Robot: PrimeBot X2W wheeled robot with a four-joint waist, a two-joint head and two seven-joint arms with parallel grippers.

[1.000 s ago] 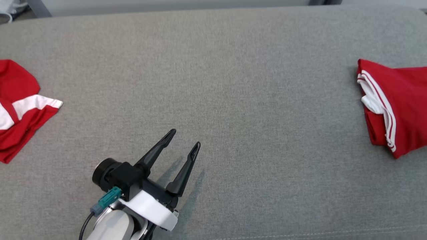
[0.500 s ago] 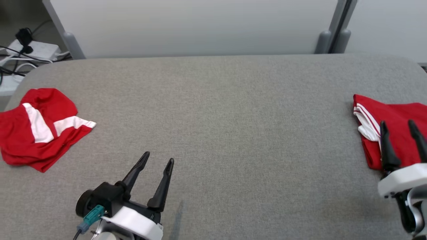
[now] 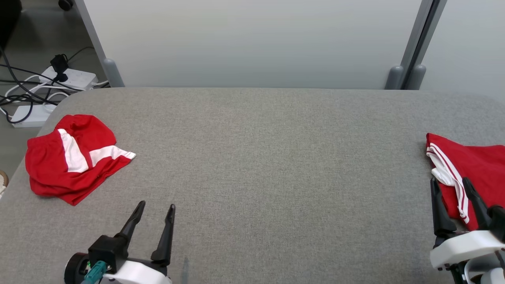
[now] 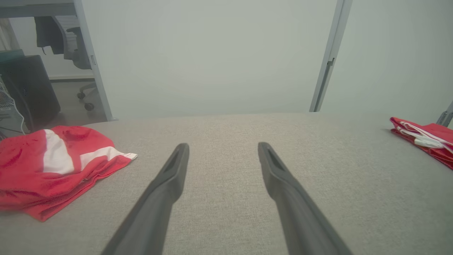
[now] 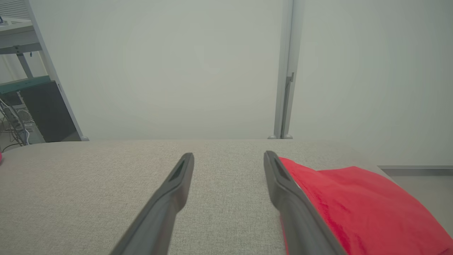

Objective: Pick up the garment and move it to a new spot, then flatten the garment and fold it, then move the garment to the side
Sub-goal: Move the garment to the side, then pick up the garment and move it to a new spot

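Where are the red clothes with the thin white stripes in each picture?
Head view: striped red garment at the right edge, just past the right gripper.
Left wrist view: the garment at the far right edge.
Right wrist view: the garment at lower right, partly behind one finger.
Shared landmark: the grey post at the back.

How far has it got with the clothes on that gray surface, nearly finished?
Looks done: the folded red garment lies at the right edge of the gray surface. In hand: nothing; the left hand and right hand are both open and empty. Left, it seems: the rumpled red-and-white garment on the left, not yet picked up, flattened, folded or set aside.
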